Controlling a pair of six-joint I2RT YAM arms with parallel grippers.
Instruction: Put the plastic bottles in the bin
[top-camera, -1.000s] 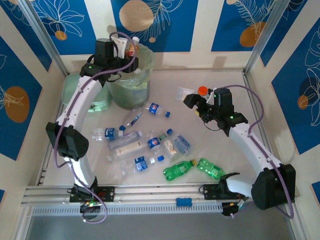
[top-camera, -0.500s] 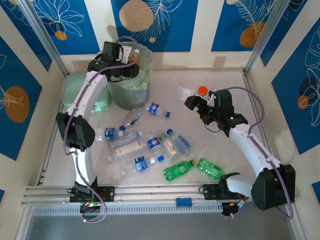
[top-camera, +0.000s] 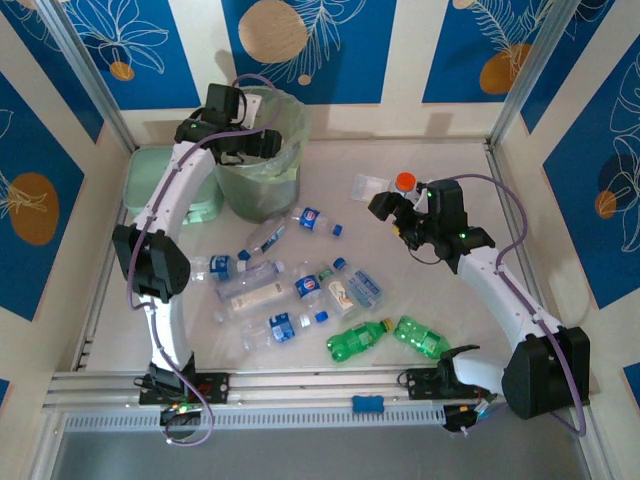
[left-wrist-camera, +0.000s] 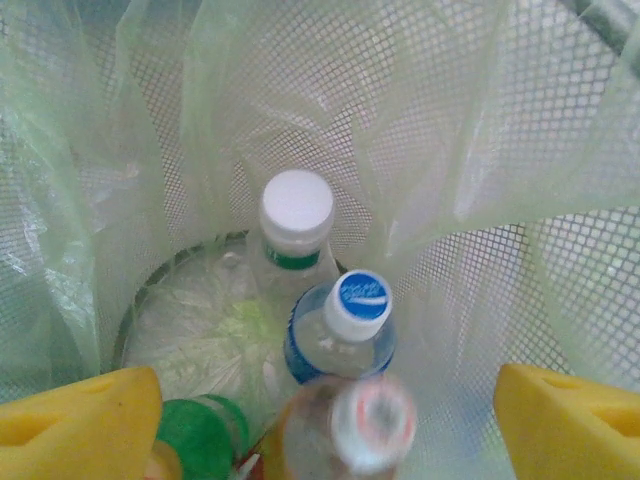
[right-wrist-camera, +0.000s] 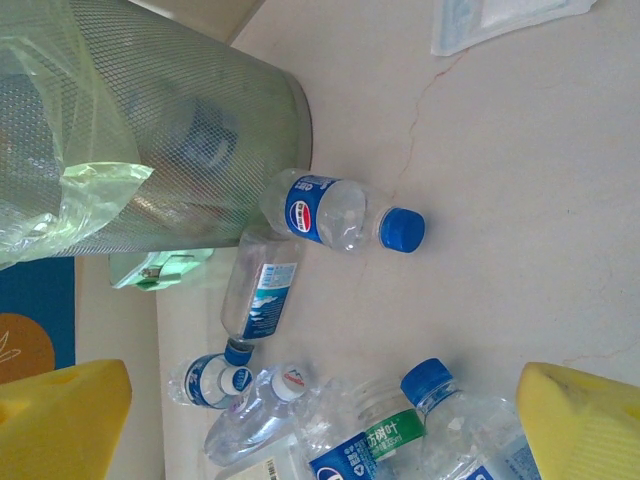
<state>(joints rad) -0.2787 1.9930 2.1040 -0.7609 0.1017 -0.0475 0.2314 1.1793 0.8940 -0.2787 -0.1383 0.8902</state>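
The bin (top-camera: 262, 185) stands at the back left, its pale green liner (left-wrist-camera: 450, 150) hanging inside the mesh wall. My left gripper (top-camera: 262, 140) hovers over its mouth, open (left-wrist-camera: 320, 430), yellow fingers (left-wrist-camera: 70, 425) wide apart. Between them, touching neither, a blurred clear bottle with a red-and-white cap (left-wrist-camera: 370, 425) is dropping. Below stand a white-capped bottle (left-wrist-camera: 295, 215), a blue-capped one (left-wrist-camera: 355, 310) and a green one (left-wrist-camera: 195, 435). Several plastic bottles lie on the table, among them a blue-labelled one (top-camera: 315, 220) (right-wrist-camera: 340, 215) and two green ones (top-camera: 357, 340). My right gripper (top-camera: 385, 205) (right-wrist-camera: 320, 425) hangs open above them.
A mint green box (top-camera: 165, 190) sits left of the bin. An orange-capped jar (top-camera: 405, 182) and a clear flat container (top-camera: 368, 185) (right-wrist-camera: 500, 20) lie just behind my right gripper. Metal rails run along the near edge and both sides.
My left arm sank lower over the bin, then the gripper opened and let go of the red-and-white-capped bottle, which is falling in. The right arm has not moved.
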